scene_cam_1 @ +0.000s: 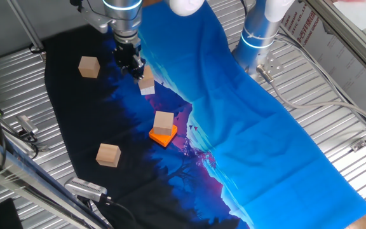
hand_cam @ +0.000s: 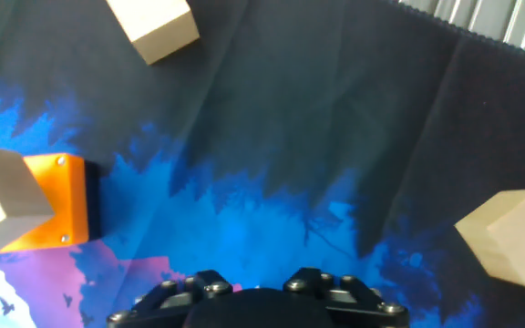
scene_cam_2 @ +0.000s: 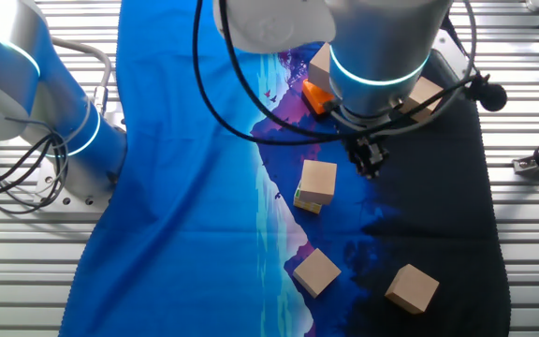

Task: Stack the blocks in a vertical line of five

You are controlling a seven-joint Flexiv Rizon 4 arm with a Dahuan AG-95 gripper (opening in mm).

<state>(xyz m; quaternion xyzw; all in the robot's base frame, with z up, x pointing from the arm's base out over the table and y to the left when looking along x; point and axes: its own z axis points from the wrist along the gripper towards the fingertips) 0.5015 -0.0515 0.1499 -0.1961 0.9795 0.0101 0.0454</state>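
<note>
Off to one side of the hand point(scene_cam_1: 136, 65), an orange square point(scene_cam_1: 163, 135) bears one block point(scene_cam_1: 163, 121).

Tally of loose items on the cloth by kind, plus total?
Wooden blocks: 5
Orange square: 1
Small green-and-white cube: 1
Total: 7

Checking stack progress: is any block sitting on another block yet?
No. One block sits on the orange square, another on a small cube.
</note>
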